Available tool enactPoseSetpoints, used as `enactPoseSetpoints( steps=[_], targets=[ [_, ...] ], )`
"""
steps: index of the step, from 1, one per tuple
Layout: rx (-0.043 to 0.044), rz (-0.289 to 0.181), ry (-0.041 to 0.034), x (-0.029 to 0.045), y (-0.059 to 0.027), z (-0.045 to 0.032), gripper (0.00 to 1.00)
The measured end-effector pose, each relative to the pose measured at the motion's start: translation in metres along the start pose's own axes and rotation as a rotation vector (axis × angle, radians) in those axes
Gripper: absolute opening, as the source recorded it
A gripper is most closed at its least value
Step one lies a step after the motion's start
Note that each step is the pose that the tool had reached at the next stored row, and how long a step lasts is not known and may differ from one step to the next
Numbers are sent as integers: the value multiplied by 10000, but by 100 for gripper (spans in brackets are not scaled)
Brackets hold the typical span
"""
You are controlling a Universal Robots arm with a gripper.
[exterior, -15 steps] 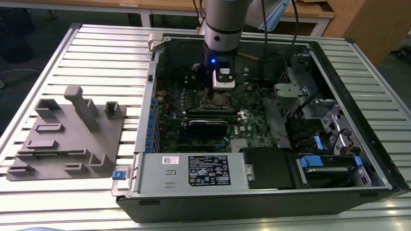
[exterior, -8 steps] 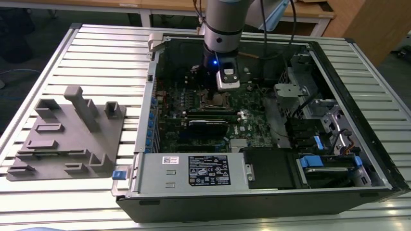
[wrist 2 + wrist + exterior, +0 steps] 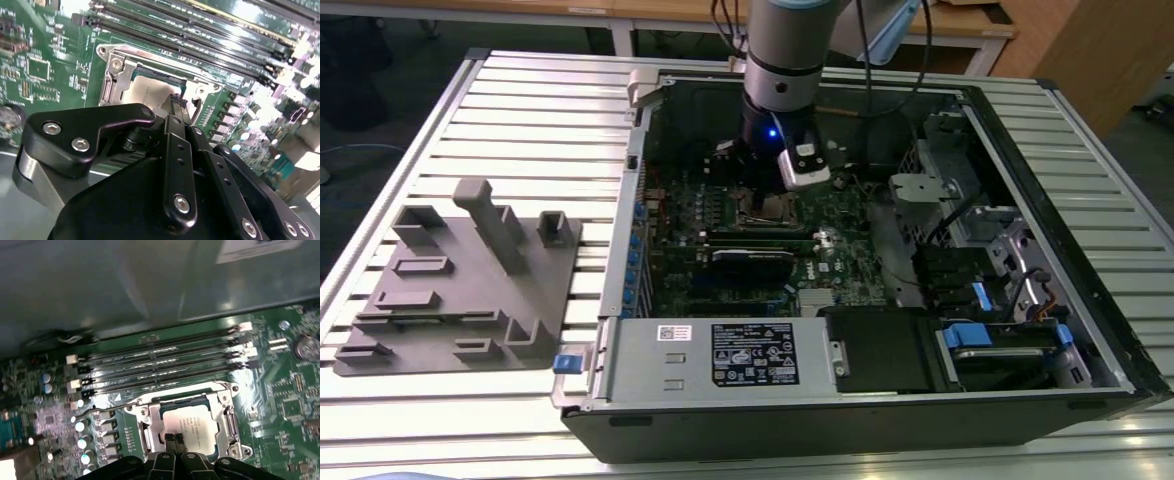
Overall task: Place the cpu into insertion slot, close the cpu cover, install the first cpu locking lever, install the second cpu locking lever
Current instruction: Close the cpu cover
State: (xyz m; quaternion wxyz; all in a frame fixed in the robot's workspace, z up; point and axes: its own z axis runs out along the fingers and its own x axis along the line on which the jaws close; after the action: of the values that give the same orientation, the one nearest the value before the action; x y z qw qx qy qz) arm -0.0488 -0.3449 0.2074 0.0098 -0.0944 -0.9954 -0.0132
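The cpu (image 3: 192,422) lies flat in the insertion slot (image 3: 771,212) on the green board, its silver face showing through the window of the cpu cover (image 3: 152,426). The cover lies down over the cpu's edges in both wrist views (image 3: 112,82). A thin metal locking lever (image 3: 115,407) runs along the socket side nearest the memory slots. My gripper (image 3: 174,437) hangs right over the socket's edge, its two fingertips pressed together just above the cpu (image 3: 150,92). In the second wrist view the gripper (image 3: 176,100) tips sit at the cover's rim. I cannot tell if they touch it.
Long black memory slots (image 3: 160,365) run beside the socket. A coin battery (image 3: 307,346) sits on the board. The case holds a power supply (image 3: 720,355) and drive bays (image 3: 987,250). A grey fixture block (image 3: 460,280) stands on the slatted table at the exterior view's left.
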Motion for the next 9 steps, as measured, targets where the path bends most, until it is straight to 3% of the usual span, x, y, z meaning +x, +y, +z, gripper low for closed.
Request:
enactPoseSetpoints(
  steps=[3,9],
  targets=[
    [13,-469,13,0,0,2,10],
    [10,-586,-2,68,-13,5,10]
  ],
)
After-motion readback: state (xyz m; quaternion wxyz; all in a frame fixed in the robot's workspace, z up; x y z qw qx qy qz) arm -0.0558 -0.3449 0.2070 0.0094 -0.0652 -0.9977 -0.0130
